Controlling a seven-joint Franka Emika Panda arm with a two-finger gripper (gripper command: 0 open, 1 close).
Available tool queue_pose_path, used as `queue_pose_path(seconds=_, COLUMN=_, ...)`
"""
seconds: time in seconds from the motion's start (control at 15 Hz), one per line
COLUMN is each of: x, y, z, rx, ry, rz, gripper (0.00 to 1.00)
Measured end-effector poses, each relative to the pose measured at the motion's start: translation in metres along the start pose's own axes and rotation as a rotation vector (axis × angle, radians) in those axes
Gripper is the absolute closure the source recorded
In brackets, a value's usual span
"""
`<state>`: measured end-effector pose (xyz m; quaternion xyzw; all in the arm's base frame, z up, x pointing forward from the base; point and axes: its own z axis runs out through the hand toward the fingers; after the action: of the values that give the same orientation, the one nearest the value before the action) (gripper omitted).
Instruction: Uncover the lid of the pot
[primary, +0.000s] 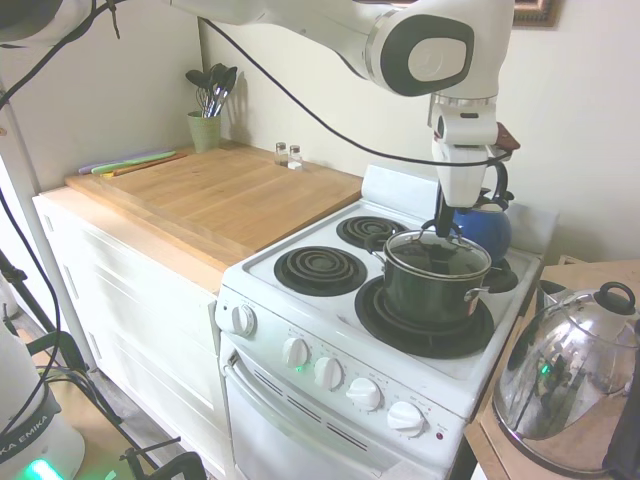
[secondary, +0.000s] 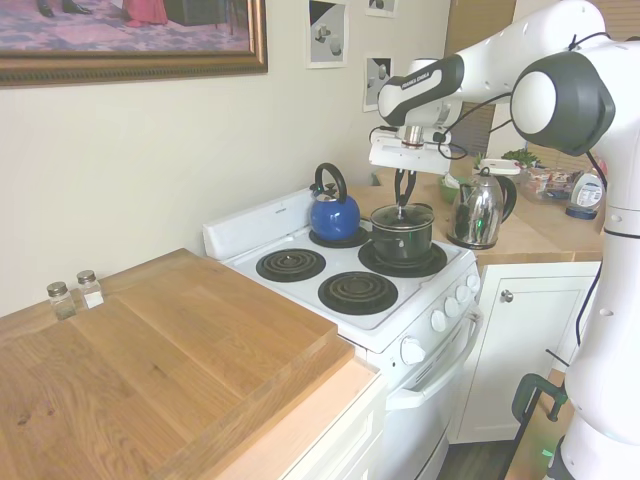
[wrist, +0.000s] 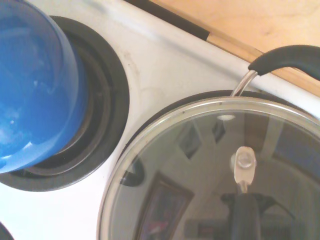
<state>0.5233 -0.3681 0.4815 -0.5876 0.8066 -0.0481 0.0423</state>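
Shiny steel kettle (primary: 568, 375) sits closest to the first exterior camera, on the wooden counter (primary: 215, 195) bit right of the white electric stove (primary: 330, 330). Going down in size from there: the dark grey round pot (primary: 437, 285) is on the front right coil burner (primary: 425, 325), with the round blue kettle (primary: 483, 228) just behind it. The clear glass lid with the steel rim (primary: 440, 255) is still seated on the pot, so nothing's uncovered yet.

The claw (primary: 441, 226) hangs right over the lid's black arched handle (primary: 443, 236), down at handle height. Its fingers are already pinching the handle.

Handling guess: glass lid, so rigid, a bit heavy, slick and breakable if dropped. The arched handle is the only sane place to grab, and a straight-up lift looks safest.

View differences: the wrist view shows the lid's rim, a small steel fitting on the glass and room reflections, plus a curved black handle past the rim. Only the exterior views show the small salt and pepper shakers (secondary: 75, 292), and only the first shows the green utensil cup (primary: 205, 128).
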Motion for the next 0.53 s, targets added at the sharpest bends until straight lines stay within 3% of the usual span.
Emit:
queue_pose_path(seconds=0.27, x=0.010, y=0.005, z=-0.010, rx=0.018, ry=-0.003, rz=-0.003, gripper=1.00)
queue_pose_path(seconds=0.53, x=0.020, y=0.019, z=-0.054, rx=0.069, ry=0.006, rz=0.000, gripper=1.00)
